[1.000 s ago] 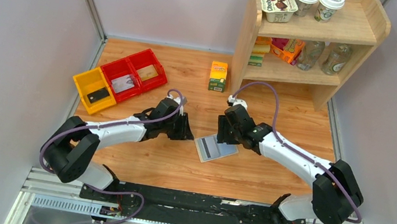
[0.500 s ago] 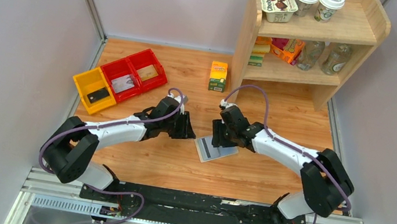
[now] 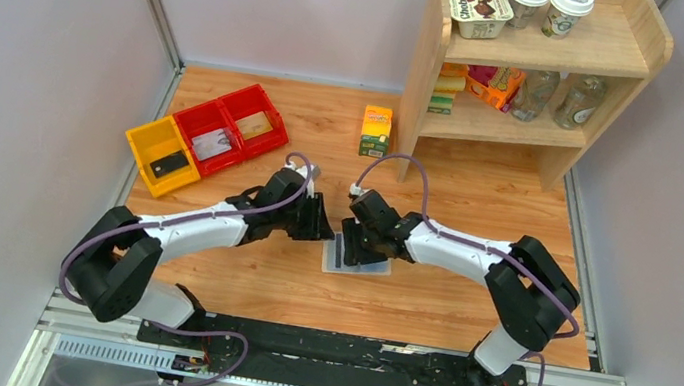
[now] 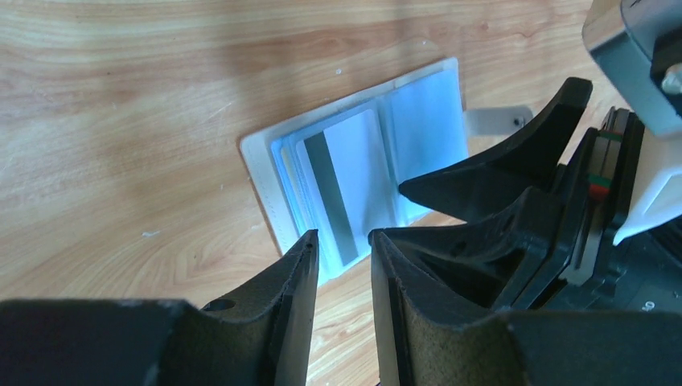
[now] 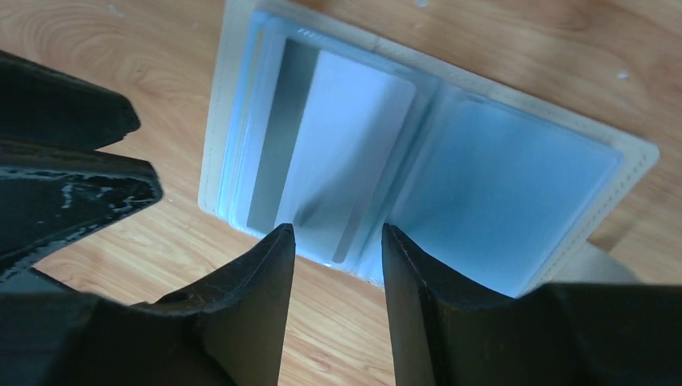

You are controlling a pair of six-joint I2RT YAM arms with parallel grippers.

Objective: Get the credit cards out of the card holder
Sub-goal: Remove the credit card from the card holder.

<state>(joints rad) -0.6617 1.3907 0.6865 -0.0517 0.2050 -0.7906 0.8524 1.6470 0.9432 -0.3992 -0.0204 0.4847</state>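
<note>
Well, the left gripper hangs with fingers slightly apart and empty at the card holder, which lies spread open mid-table. A striped credit card sits inside it. The right gripper, also parted, hovers above it.

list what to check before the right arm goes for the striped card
1. Card holder spread open, flat on the table: ok.
2. Striped card exposed on top in its pocket: ok.
3. Right gripper jaws apart, card's edge framed between them: ok.
4. Left gripper jaws apart, empty: ok.
5. Anything pinning the holder down for the pull: cannot tell.
6. Clearance between the two grippers: cannot tell, they look very close.
</note>
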